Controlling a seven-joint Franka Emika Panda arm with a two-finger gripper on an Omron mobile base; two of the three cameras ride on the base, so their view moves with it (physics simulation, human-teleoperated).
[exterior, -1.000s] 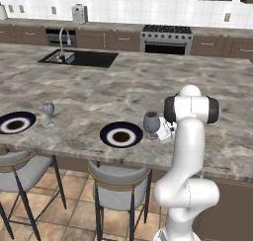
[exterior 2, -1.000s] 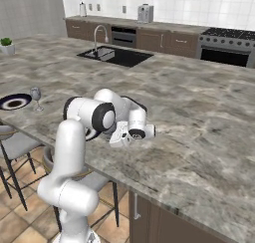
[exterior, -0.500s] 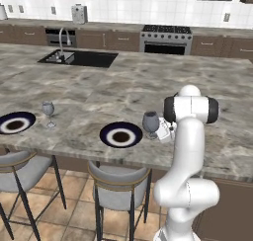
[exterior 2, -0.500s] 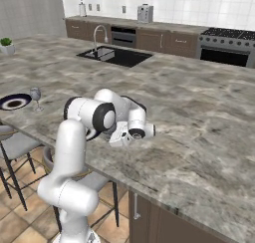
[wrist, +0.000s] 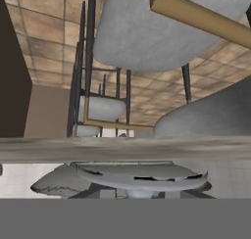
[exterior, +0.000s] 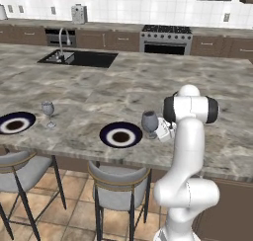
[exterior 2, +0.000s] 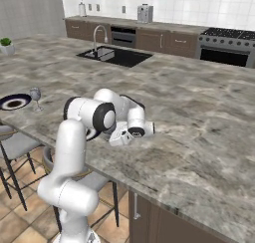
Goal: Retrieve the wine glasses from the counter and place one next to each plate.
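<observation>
1. Standing upright on the island (exterior: 108, 94), the goblet (exterior: 149, 122) has its stem vertical and its bowl on top, just to the right of the near plate (exterior: 121, 136).
2. Touching the goblet's right side is the gripper (exterior: 159, 131), with the white hand reaching in from the arm (exterior: 186, 151); the jaws look closed narrowly on the goblet, though the fingertips themselves are hidden.
3. Seen from the right base view, the hand (exterior 2: 130, 131) lies low over the island, and the arm covers most of the near plate and the goblet.
4. Left of the near plate, well apart, the slim glass (exterior: 48, 109) stands upright, its stem vertical, just right of the far plate (exterior: 15, 123); the same pair shows in the right base view as glass (exterior 2: 35, 95) and plate (exterior 2: 14, 102).
5. Beyond the near plate, toward the far edge of the island, sits a sink (exterior: 79, 58) with a tap (exterior: 63, 37).
6. Below the near plate, two grey stools (exterior: 118, 190) are tucked against the island's edge.
7. Far behind, a stove (exterior: 165, 39) and dark cabinets line the tiled wall.
8. Looking along the hand, a rough grey glass foot (wrist: 139, 177) lies close.
</observation>
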